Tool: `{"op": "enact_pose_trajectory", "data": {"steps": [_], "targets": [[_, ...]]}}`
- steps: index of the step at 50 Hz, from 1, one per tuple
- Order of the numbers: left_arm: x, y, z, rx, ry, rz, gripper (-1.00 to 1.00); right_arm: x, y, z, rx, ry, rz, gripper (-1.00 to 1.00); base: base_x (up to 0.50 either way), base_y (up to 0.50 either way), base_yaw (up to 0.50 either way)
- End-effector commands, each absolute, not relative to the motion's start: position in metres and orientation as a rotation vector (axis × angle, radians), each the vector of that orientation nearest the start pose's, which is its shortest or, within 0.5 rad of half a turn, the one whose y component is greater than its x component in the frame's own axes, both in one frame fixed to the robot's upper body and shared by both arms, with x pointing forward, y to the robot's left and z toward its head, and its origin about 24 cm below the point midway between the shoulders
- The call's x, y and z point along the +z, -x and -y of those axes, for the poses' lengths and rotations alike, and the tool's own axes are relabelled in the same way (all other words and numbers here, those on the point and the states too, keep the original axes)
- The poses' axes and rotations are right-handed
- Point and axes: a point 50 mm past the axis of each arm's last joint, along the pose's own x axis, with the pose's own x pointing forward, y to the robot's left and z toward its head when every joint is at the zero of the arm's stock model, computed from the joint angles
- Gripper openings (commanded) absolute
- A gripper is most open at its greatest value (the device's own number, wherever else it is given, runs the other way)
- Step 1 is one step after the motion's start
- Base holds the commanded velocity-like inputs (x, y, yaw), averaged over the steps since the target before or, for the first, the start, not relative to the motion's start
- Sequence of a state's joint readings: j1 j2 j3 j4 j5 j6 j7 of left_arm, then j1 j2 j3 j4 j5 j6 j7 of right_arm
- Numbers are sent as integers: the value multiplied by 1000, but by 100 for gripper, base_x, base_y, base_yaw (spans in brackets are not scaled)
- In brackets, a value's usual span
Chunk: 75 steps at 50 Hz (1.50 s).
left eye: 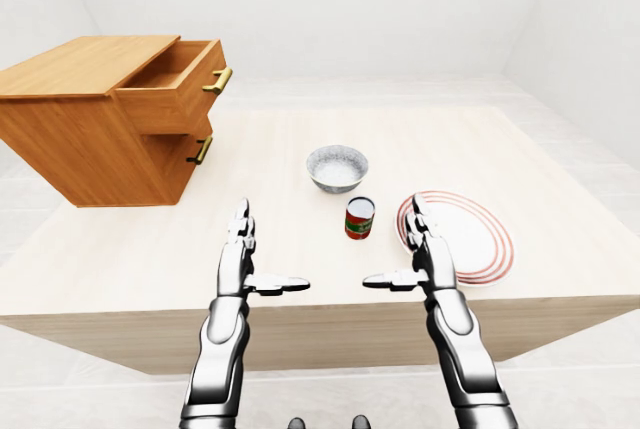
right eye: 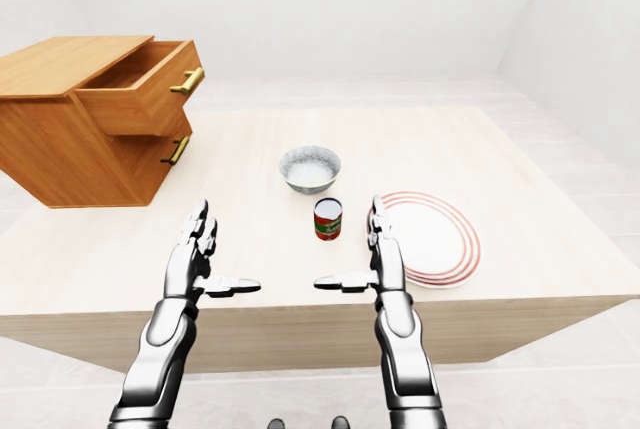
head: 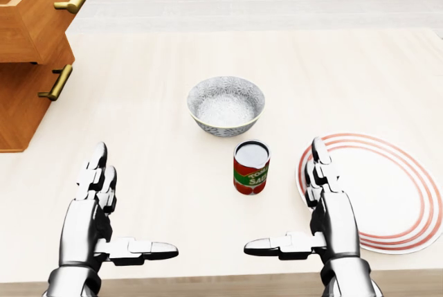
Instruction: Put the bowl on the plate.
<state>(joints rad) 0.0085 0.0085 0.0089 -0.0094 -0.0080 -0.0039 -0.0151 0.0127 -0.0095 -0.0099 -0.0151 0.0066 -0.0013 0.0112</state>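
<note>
- Pale table [head: 346, 61] held bowl [head: 226, 106], can [head: 251, 167] and plate [head: 398, 193], all apart.
- We saw left hand [head: 93, 207] and right hand [head: 332, 214] spread, empty.
- We feared the carry clipping the can.

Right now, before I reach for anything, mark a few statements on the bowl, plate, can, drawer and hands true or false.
The bowl sits on the plate. False: it stands on the table, up and left of the plate in the head view.
The can stands apart from the bowl, just below it in the head view. True.
The left hand and right hand are both open and hold nothing. True.
The top drawer of the cabinet is shut. False: it is pulled out.
</note>
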Motion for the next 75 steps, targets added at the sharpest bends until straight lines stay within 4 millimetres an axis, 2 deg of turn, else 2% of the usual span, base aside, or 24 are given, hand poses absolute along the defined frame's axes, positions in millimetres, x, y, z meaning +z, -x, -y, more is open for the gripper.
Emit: {"op": "enact_pose_trajectory", "data": {"steps": [1,8,19,34,43,44,45,46,48,52,56,57,58,60,61,63,66,71,75], "targets": [[48,-250,-160,-4,-3,18,100,46,-257,159,4,-13,-18,100,0,0,0],[63,-244,-162,-12,-9,62,100,55,-259,155,58,-40,6,100,0,0,0],[61,-253,-171,11,1,49,100,47,-269,158,72,-42,-34,100,-8,-42,0],[57,-250,-173,-10,-8,32,100,50,-262,161,76,-34,-18,100,-7,-50,0],[56,-248,-181,-3,-46,33,100,50,-265,160,65,-13,-12,100,0,-32,0],[59,-248,-183,-7,-48,29,100,50,-265,160,71,-12,-10,100,0,0,0],[77,-246,-186,-10,-60,92,100,51,-266,159,71,-10,-11,100,0,0,0],[71,-246,-188,-4,-62,66,100,52,-266,159,70,-6,-9,100,0,0,0],[98,-244,-193,2,-89,175,100,55,-266,160,67,0,0,100,0,0,0],[127,-236,-202,17,-111,300,100,64,-267,161,67,11,35,100,0,0,0],[131,-227,-206,21,-120,318,100,78,-266,164,73,6,95,100,0,0,0],[162,-216,-206,21,-151,453,100,91,-265,167,58,7,150,100,0,0,0],[175,-211,-208,37,-170,513,100,100,-263,169,52,9,192,100,0,0,0],[173,-209,-209,35,-173,505,100,108,-261,170,60,7,227,100,0,0,0],[180,-205,-210,31,-186,535,100,124,-256,173,60,25,294,100,0,0,0],[184,-204,-211,35,-195,557,100,131,-255,176,31,28,322,100,0,0,0],[201,-199,-214,50,-227,634,100,158,-253,186,9,23,438,100,0,0,0],[217,-197,-217,55,-252,710,100,175,-251,191,-9,27,512,100,0,0,0],[221,-199,-218,62,-262,722,100,181,-245,191,-14,40,542,100,0,0,0]]}}
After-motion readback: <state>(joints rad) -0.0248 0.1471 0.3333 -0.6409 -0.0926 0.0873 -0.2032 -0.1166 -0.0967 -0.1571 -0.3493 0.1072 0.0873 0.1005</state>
